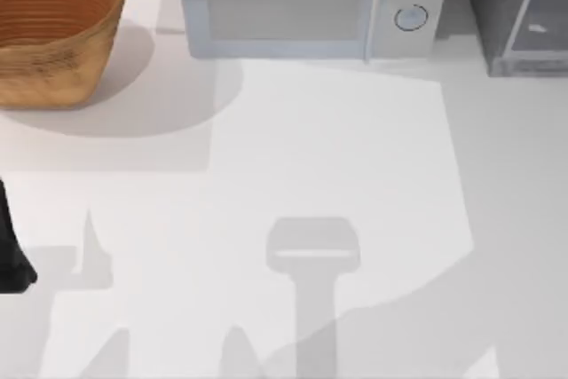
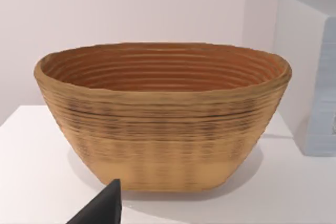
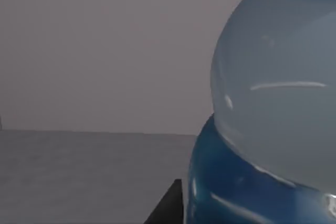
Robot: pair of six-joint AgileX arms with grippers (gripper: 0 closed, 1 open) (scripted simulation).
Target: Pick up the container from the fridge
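Right tool (image 3: 167,208) beside container (image 3: 273,103)

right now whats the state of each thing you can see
basket: upright at the table's far left, nothing visible inside
microwave: door shut
fridge: far right, door state unclear
container: very close to the right wrist camera, against grey walls
left tool: a dark tip facing the basket

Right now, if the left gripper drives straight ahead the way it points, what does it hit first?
Likely the brown woven basket: it sits dead ahead in the left wrist view, with bare white table before it. A dark left gripper fingertip shows; the gap is unclear.
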